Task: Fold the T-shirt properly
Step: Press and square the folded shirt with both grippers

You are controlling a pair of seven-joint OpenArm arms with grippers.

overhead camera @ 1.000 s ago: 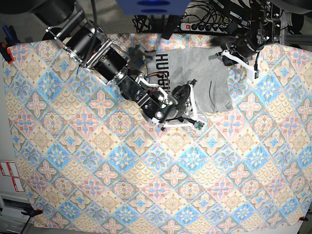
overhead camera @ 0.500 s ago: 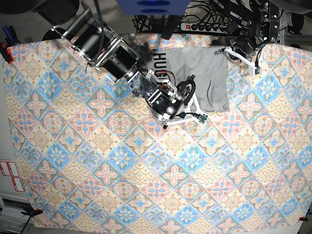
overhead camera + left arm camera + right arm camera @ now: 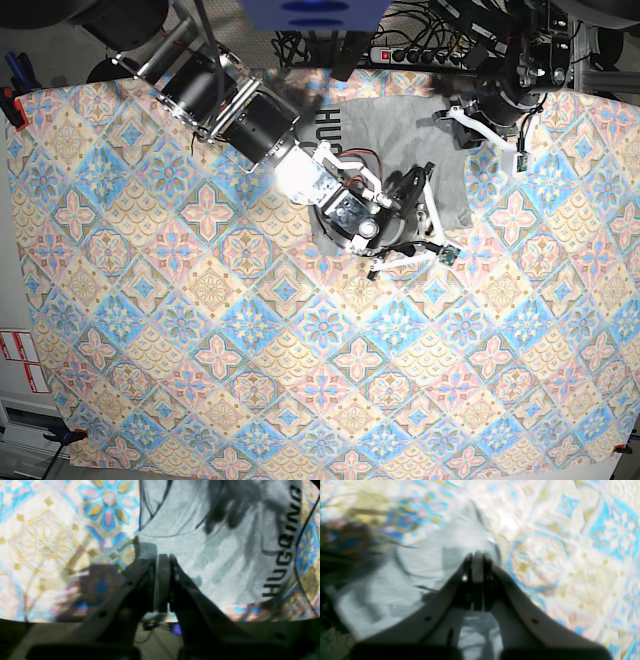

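Grey T-shirt [image 3: 400,140] lies folded at far edge of tablecloth [image 3: 200,330]. Right gripper [image 3: 425,225], jaws pressed together, over its near hem, apparently empty though blurred; left gripper [image 3: 448,113] clenched at far-right corner.

The T-shirt [image 3: 225,555] was heather grey with black "HUGGING" lettering; beneath the grippers, the tablecloth [image 3: 250,380] showed blue, pink, cream and gold floral tiles.

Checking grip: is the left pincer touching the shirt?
Cannot tell. In the left wrist view the left pincer is shut with its tip over the shirt edge, but no contact or gap shows plainly.
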